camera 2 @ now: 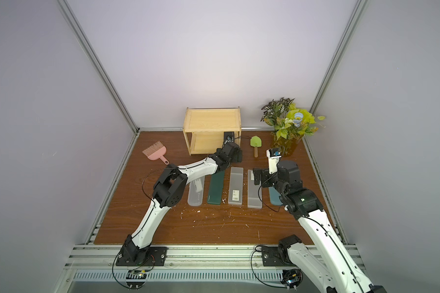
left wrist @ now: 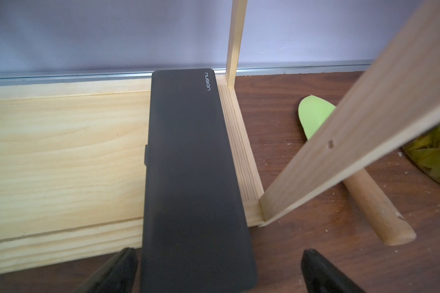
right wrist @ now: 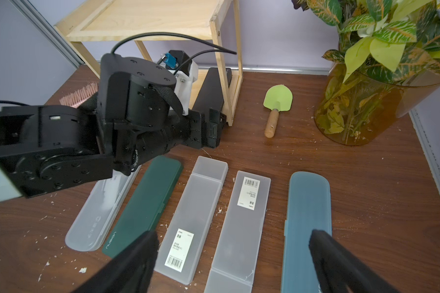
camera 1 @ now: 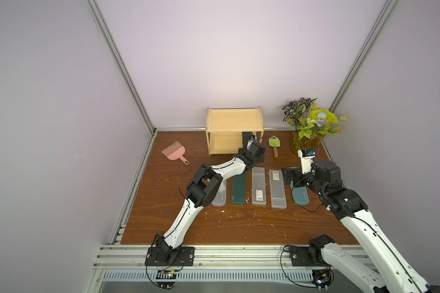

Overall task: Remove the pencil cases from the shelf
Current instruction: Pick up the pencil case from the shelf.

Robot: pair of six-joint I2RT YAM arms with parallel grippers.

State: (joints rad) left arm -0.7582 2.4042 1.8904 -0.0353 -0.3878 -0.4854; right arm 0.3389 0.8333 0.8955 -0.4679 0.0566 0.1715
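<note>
the black pencil case [left wrist: 196, 177] carries the word "nusign" in pale letters at its far end, by the right back corner of the shelf [left wrist: 61, 152]. it lies flat on the shelf's lower board, along the board's right edge. its long axis runs front to back and its near end juts past the board's front edge. the left gripper [left wrist: 219, 253] has its fingers [left wrist: 122, 269] spread wide to either side of that jutting end, pinching nothing.

the shelf stands at the back edge of the table [camera 1: 214, 228], about midway. in front of it five more lie flat in a row, parallel, long axes front to back. from the left:
- a clear rounded case [right wrist: 97, 215] with a small mark i cannot read
- a dark green case [right wrist: 148, 203] with "nusign" at its near end
- a frosted grey case [right wrist: 188, 218] with a barcode label at its near end
- a second frosted grey case [right wrist: 241, 223] with its barcode label at the far end
- a teal case [right wrist: 306, 223]

the labels' small print is too fine to read. the right gripper [right wrist: 233, 234] hangs above the right end of the row, fingers spread, holding nothing.
</note>
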